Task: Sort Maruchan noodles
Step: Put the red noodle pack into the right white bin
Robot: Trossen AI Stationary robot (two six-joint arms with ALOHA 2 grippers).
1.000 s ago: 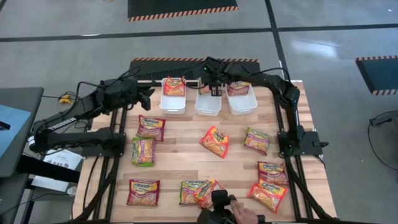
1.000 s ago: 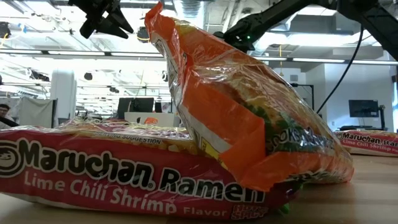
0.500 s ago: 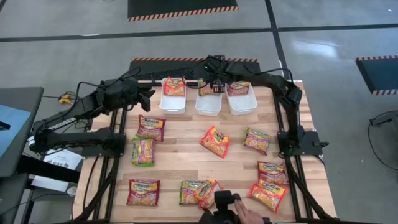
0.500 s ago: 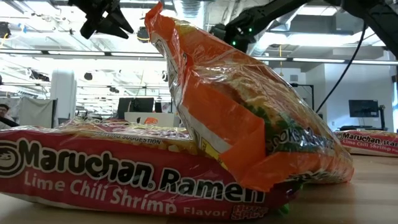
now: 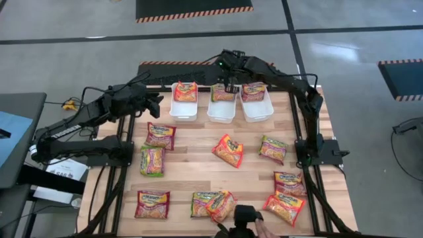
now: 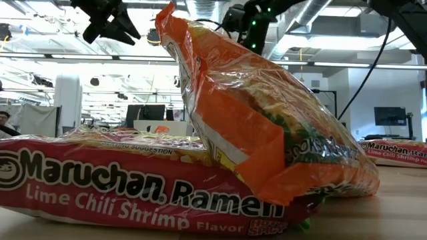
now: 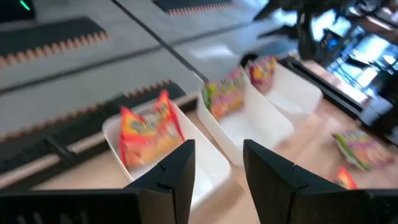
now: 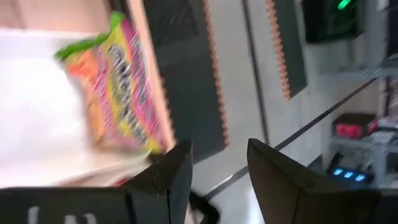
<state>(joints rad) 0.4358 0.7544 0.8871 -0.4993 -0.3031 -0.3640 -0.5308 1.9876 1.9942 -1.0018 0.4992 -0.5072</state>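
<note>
Three white bins (image 5: 220,114) lined the desk's (image 5: 198,168) far edge, one noodle packet (image 5: 223,93) in each; others scattered in front, an orange one in the middle. The right gripper (image 5: 229,82) hovered over the middle bin, fingers apart, empty; the left gripper (image 5: 157,102), likewise empty, hung beside the left bin.

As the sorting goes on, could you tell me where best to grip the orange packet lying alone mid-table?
The orange packet lies flat and tilted, clear of its neighbours. Probably come straight down with the pincer, closing across its narrower width near the middle.
</note>
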